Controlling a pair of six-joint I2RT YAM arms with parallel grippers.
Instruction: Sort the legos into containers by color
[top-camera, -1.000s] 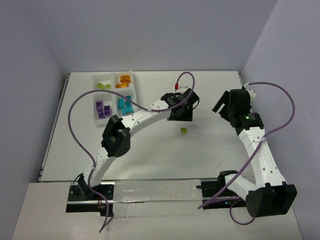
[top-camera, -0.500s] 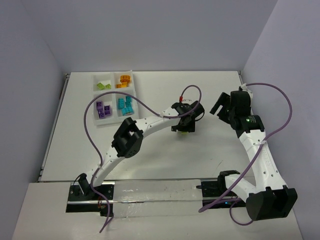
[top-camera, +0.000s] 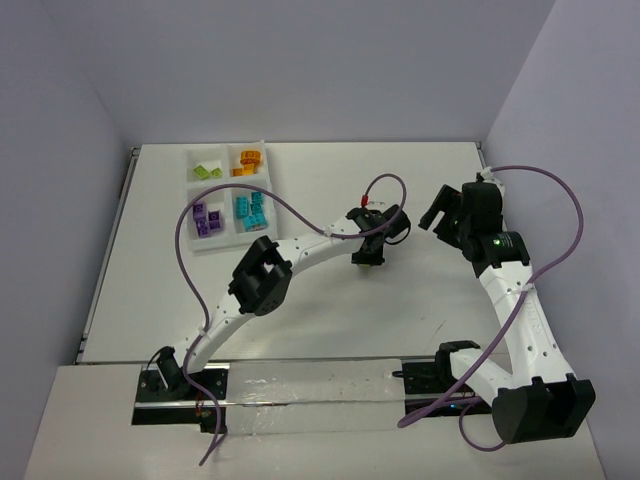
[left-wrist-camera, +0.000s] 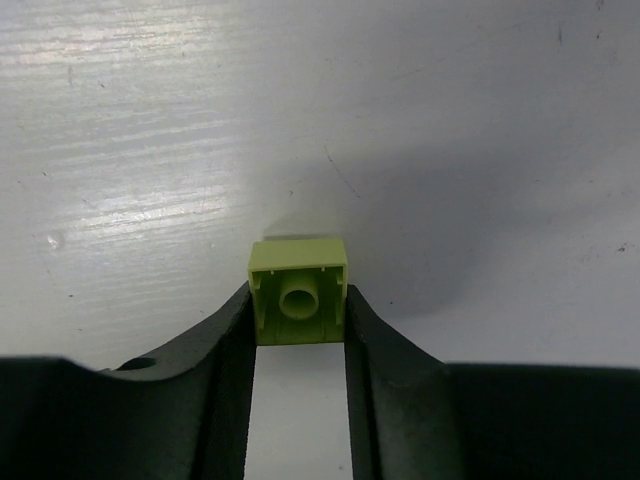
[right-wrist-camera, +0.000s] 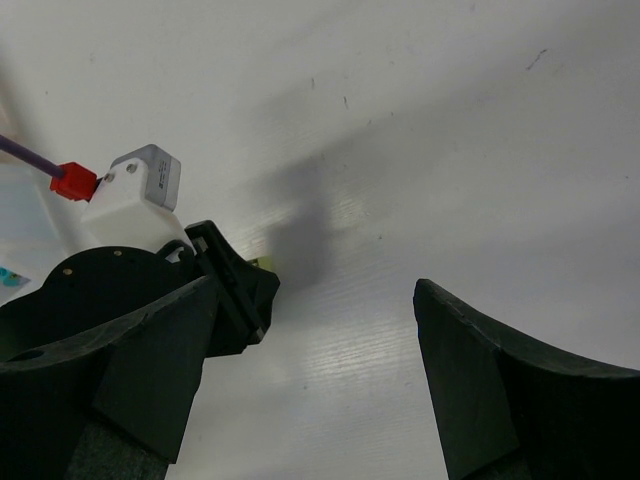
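On the white surface (top-camera: 340, 310), about in its middle, the left claw (top-camera: 368, 256) is closed on one small lime green plastic brick (left-wrist-camera: 298, 291). Its two black fingers (left-wrist-camera: 225, 350) press against the left and right sides of the brick. The hollow underside of the brick, with a round tube inside, faces the wrist camera. I cannot tell if the brick touches the surface or is just above it.

A little farther and to the right, the right claw (right-wrist-camera: 315, 330) is wide open with nothing between its fingers, near the left claw but apart from it.

At the far left stands the shallow white translucent tray (top-camera: 228, 192) with four compartments. Purple bricks (top-camera: 206, 219) lie in the near left one, teal bricks (top-camera: 249, 205) in the near right one, lime green bricks (top-camera: 208, 171) in the far left one and orange bricks (top-camera: 246, 161) in the far right one.
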